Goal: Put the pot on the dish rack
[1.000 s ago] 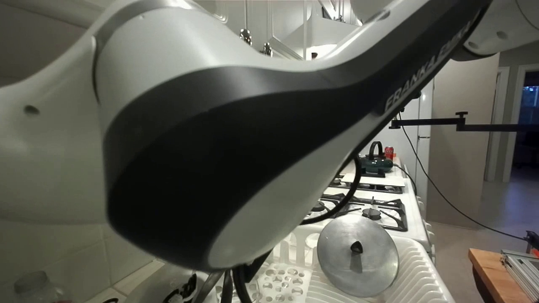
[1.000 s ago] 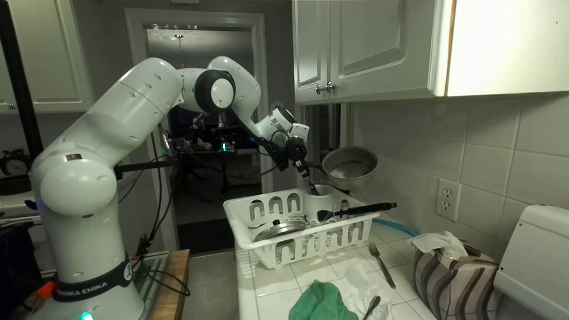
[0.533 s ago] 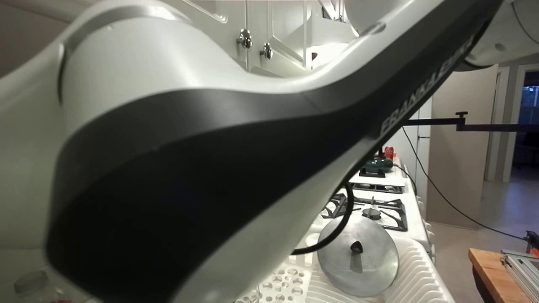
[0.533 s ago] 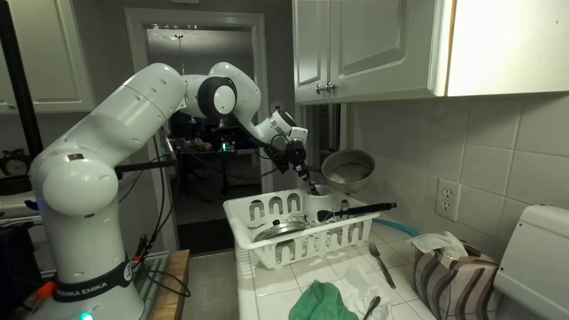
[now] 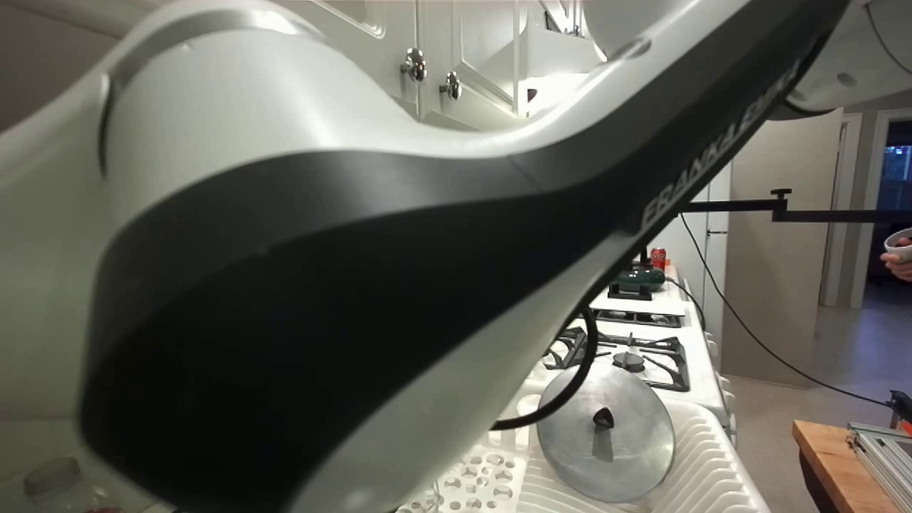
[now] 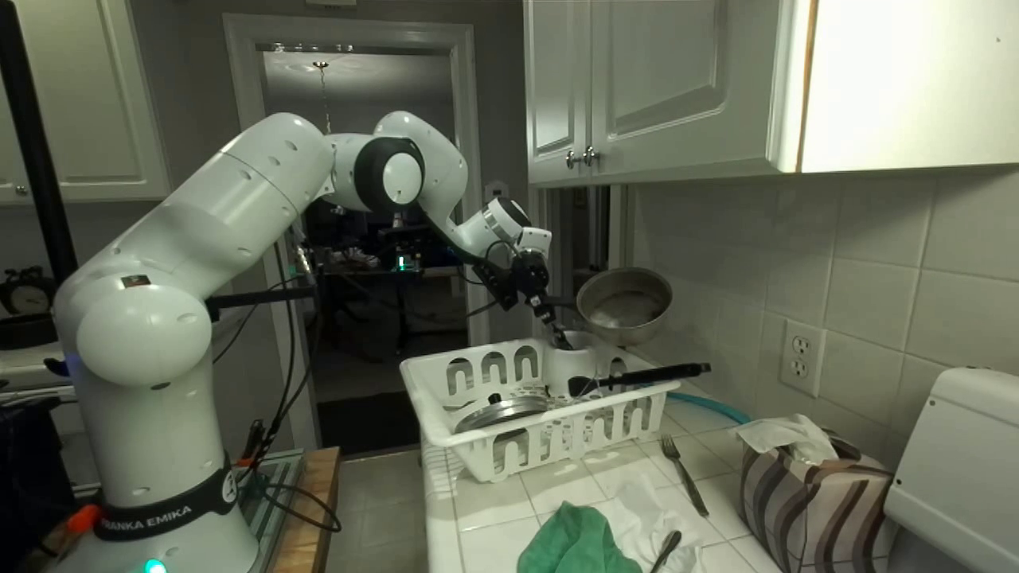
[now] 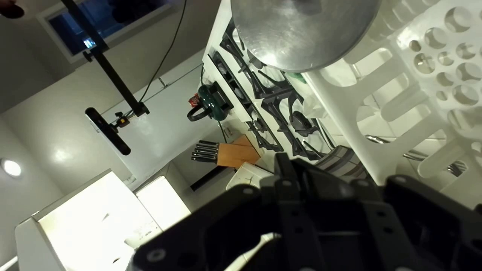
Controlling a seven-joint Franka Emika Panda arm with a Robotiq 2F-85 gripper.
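The silver pot is tilted, its open side facing the camera, at the far right corner of the white dish rack. My gripper is closed at the pot's dark handle, its fingertips low beside a white cup. The pot appears held above the rack's far edge; contact with the rack cannot be told. In the wrist view the gripper shows its dark fingers close together; the pot is not recognisable there. The rack also shows in the wrist view and an exterior view, where the arm hides pot and gripper.
A domed lid and a white cup stand in the rack. A black-handled utensil crosses its rim. The tiled wall and cabinet are close. A hand with a white hand controller shows at the frame edge.
The arm and pot moved slightly down, the pot also a little left, then held still over the last half second. A hand with a white hand controller has appeared in an exterior view.
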